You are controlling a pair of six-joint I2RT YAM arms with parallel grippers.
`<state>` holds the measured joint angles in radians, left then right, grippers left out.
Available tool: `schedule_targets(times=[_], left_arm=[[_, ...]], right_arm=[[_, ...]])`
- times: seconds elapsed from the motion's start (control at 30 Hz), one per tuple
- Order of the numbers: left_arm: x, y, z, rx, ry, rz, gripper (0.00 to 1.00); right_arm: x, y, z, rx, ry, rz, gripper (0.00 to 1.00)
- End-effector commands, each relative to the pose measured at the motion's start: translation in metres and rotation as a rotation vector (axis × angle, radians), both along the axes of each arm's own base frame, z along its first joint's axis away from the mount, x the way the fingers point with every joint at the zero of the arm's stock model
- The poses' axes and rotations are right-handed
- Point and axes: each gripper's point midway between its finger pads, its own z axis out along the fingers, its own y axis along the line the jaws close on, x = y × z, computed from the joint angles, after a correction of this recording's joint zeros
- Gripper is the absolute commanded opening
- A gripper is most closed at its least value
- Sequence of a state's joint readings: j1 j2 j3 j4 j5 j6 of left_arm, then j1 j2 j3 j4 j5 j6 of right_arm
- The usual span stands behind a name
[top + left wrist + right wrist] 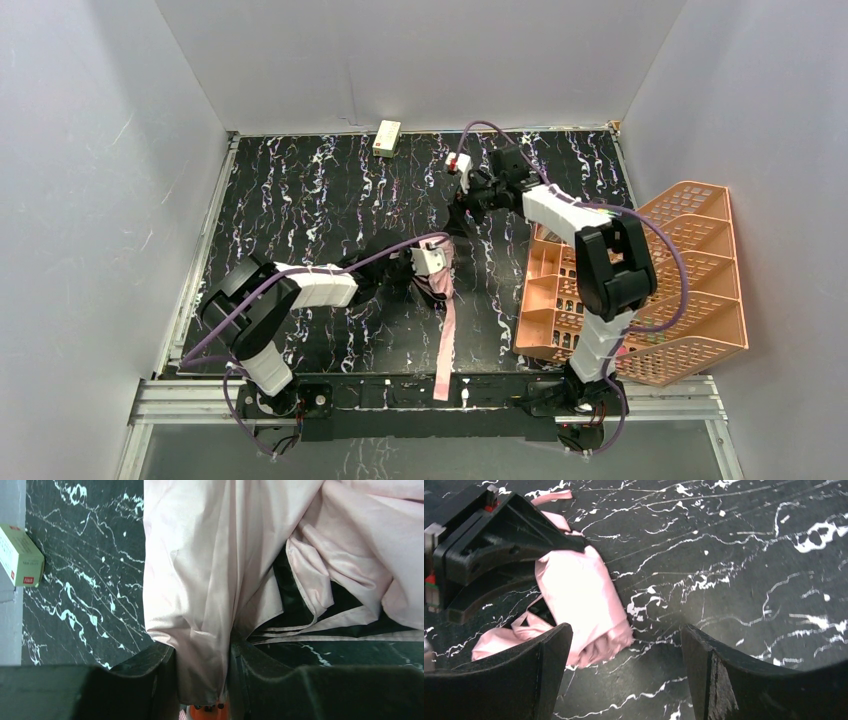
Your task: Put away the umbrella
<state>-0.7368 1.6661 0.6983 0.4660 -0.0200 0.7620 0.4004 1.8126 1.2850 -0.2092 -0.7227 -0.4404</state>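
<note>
The umbrella (446, 335) lies collapsed mid-table, with a long pale pink strip trailing toward the near edge. My left gripper (436, 272) is shut on a fold of its fabric. In the left wrist view pink cloth (200, 580) fills the gap of the left gripper (202, 652), with black folds to the right. My right gripper (462, 218) hovers just beyond the umbrella and is open. In the right wrist view the right gripper (626, 640) has the end of the pink bundle and bare table in its gap. The rolled pink bundle (579, 605) lies beside its left finger (544, 670), below the left gripper's black body (489, 545).
A small cream box (387, 137) lies at the table's far edge and shows as the cream box (20, 555) in the left wrist view. The orange mesh rack (690, 270) stands at the right, close against the right arm. White walls enclose three sides.
</note>
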Motion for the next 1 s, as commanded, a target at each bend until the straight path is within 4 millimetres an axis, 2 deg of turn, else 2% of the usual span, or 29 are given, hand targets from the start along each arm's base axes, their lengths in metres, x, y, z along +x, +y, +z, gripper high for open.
schedule_targets(times=[0.0,0.17,0.4,0.8,0.97], left_arm=[[-0.043,0.011,-0.048,0.134,0.139,-0.090,0.00],[-0.045,0.009,-0.052,0.147,0.134,-0.110,0.00],[-0.043,0.014,-0.054,0.173,0.123,-0.093,0.00],[-0.041,0.014,-0.048,0.170,0.102,-0.089,0.00],[-0.036,0.012,-0.040,0.153,0.080,-0.079,0.00]], right_arm=[[-0.005,0.017,0.009,0.033,-0.021,0.181,0.87],[-0.020,0.032,-0.011,-0.059,0.018,0.287,0.87],[-0.038,0.028,-0.028,-0.133,0.052,0.330,0.87],[-0.022,0.011,-0.067,-0.293,0.013,0.295,0.87],[-0.032,0.013,-0.083,-0.320,0.036,0.322,0.84]])
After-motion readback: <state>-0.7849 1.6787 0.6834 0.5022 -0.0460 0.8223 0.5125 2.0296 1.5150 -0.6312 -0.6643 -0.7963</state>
